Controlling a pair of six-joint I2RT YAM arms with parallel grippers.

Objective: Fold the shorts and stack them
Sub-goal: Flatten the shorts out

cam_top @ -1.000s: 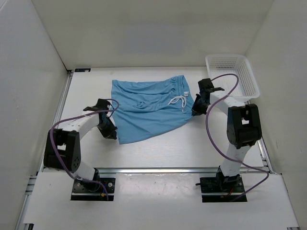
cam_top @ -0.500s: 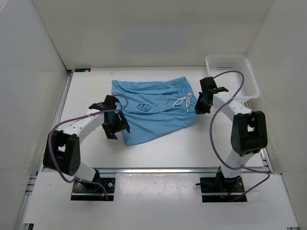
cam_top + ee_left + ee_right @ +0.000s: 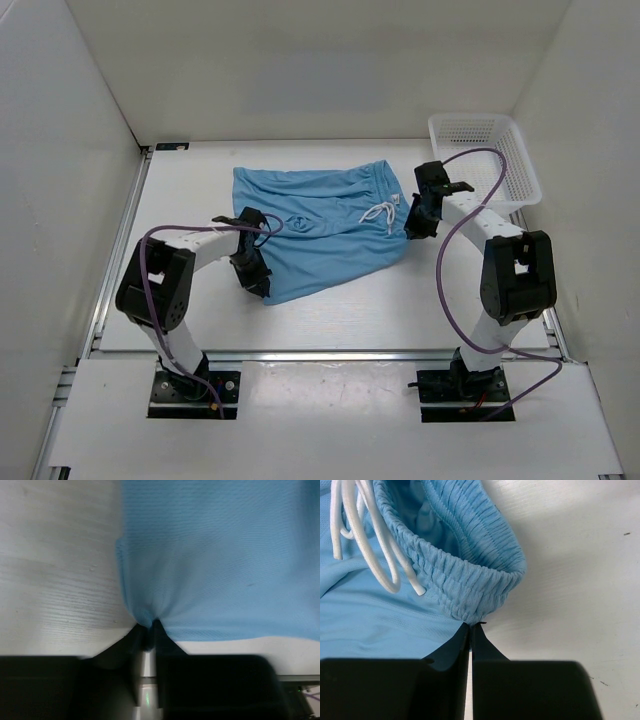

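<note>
Two tools each pinch the shorts. The left tool (image 3: 148,628) has its fingers pressed together on the edge of the shorts (image 3: 215,555), and the blue cloth bunches into little folds right at the tips. Only the left wrist view shows this pinch up close. From the top, the left tool (image 3: 254,278) just sits at the near left corner of the shorts (image 3: 320,225), and the pinch is too small to make out.

The right tool (image 3: 470,626) is closed on the end of the crinkly waistband (image 3: 470,587). The waistband stands open like a loop just past the tips. The white drawstring (image 3: 365,530) lies on the cloth to the left in that view, and the bare bench (image 3: 570,555) is to the right. From the top, the right tool (image 3: 415,222) is at the right side of the shorts, and the drawstring (image 3: 378,212) is just beside it.

Only the top view shows the whole shorts. They lie spread out on the bench (image 3: 330,310) between the two tools, waistband to the right. The white basket (image 3: 525,170) sits in the far right corner, apart from the shorts.
</note>
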